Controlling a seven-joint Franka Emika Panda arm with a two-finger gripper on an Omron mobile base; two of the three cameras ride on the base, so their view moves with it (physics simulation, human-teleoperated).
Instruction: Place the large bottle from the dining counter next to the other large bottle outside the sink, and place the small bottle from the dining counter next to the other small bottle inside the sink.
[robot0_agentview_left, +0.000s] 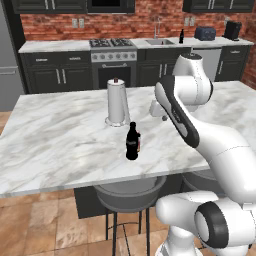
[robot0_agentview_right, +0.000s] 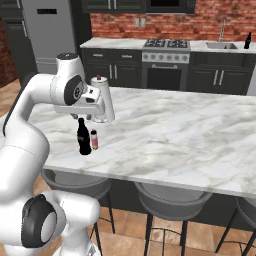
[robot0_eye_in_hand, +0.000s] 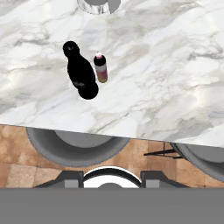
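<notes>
gripper (robot0_agentview_right: 92, 119) hangs short of the marble dining counter's front edge, well away from the paper towel holder (robot0_agentview_left: 117, 103); whether its jaws are apart cannot be told. large dark bottle (robot0_eye_in_hand: 80, 75) and small bottle (robot0_eye_in_hand: 100, 67) stand upright side by side near the counter's front edge, neither one held.
</notes>
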